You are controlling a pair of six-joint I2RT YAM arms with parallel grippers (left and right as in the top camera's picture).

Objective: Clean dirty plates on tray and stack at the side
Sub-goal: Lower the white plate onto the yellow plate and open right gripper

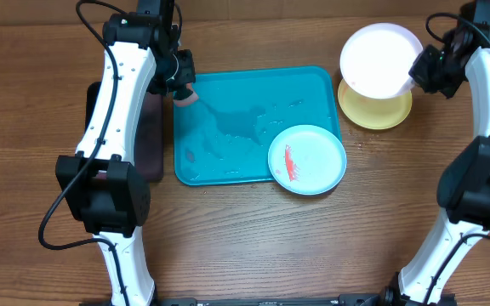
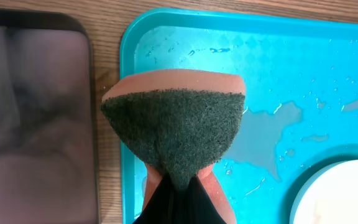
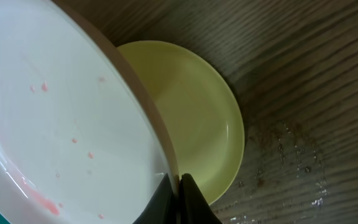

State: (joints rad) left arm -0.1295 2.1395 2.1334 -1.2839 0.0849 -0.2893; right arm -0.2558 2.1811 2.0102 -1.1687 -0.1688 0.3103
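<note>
Right tool clamped on the rim of the white plate, which you hold tilted in the air, well clear of the tray. The lime-green plate lies flat on the bench directly beneath, slightly toward the near side, so the white plate overlaps its far half in the overhead view. The stacking move turns on this offset: you would likely need to level the white plate and shift it nearward before lowering. Faint pink specks show on its face in the right wrist view, so it may not be fully clean.

Left tool closed on the sponge, green scouring face forward, over the far left corner of the wet tray. The mint-blue plate, bearing a red smear, sits at the diagonally opposite near right corner, overhanging the rim. The right arm is nearer to it.
</note>
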